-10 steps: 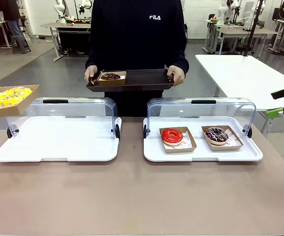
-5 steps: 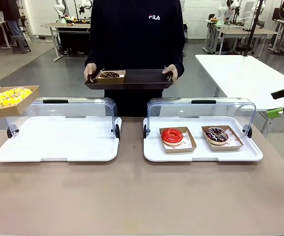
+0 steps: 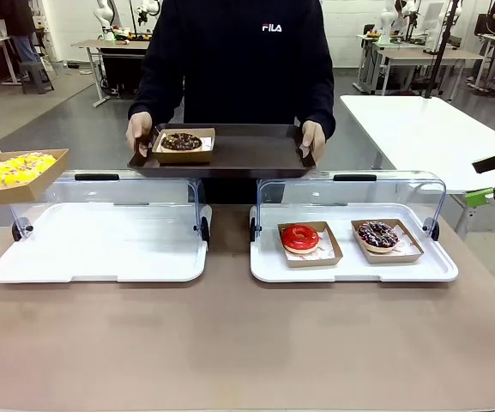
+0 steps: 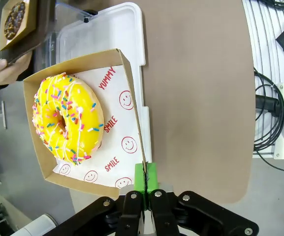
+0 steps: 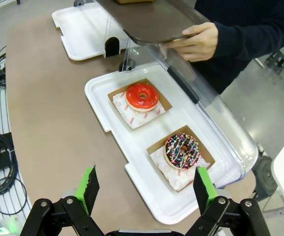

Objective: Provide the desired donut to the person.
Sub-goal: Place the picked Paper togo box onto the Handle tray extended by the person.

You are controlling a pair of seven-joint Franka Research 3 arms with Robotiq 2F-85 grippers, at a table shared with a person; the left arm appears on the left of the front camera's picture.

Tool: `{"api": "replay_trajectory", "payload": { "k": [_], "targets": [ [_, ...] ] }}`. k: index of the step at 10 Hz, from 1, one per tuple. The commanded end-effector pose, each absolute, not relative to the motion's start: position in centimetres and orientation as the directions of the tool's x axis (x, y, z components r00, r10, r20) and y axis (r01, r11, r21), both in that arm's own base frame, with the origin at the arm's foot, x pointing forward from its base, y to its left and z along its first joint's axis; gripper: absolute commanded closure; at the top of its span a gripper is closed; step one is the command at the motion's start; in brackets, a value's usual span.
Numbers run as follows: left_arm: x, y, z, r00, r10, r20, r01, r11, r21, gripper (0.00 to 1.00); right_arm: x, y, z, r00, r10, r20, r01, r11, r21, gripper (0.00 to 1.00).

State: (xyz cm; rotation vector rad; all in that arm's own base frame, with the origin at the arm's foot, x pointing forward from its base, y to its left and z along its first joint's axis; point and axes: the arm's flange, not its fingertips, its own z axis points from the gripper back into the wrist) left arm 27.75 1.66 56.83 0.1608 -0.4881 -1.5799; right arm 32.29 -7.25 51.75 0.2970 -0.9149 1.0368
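Observation:
The person [image 3: 234, 60] in a dark navy FILA sweatshirt stands at the far side, holding a dark tray [image 3: 238, 153] with a chocolate donut box [image 3: 182, 143] on its left end. My left gripper [image 4: 144, 194] is shut on the rim of a cardboard box with a yellow sprinkled donut [image 4: 68, 118], held up at the left edge of the front view, yellow donut box [image 3: 17, 172]. My right gripper [image 5: 146, 191] hangs open off to the right of the right display tray, which holds a red glazed donut [image 5: 142, 96] and a chocolate sprinkled donut [image 5: 182, 151].
Two white display trays with raised clear lids sit on the brown table: the left one [image 3: 101, 249] is bare, the right one [image 3: 350, 266] holds the two boxed donuts. A white table [image 3: 419, 129] stands beyond at the right.
The person has brought the dark tray forward and lower, toward the display lids, and shifted it a little to the left. Both arms stay where they were.

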Motion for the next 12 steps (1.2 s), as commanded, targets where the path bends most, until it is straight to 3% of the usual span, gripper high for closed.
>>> {"api": "replay_trajectory", "payload": {
  "k": [1, 12],
  "targets": [
    [27.8, 1.57, 57.05, -0.058, -0.981, 0.186, 0.911, 0.024, 0.412, 1.0, 32.52, -7.25, 51.64, 0.181, 0.595, 0.783, -0.842, 0.505, -0.189, 0.0],
    [27.8, 1.57, 57.05, -0.058, -0.981, 0.186, 0.911, 0.024, 0.412, 1.0, 32.52, -7.25, 51.64, 0.181, 0.595, 0.783, -0.842, 0.505, -0.189, 0.0]
  ]
}}
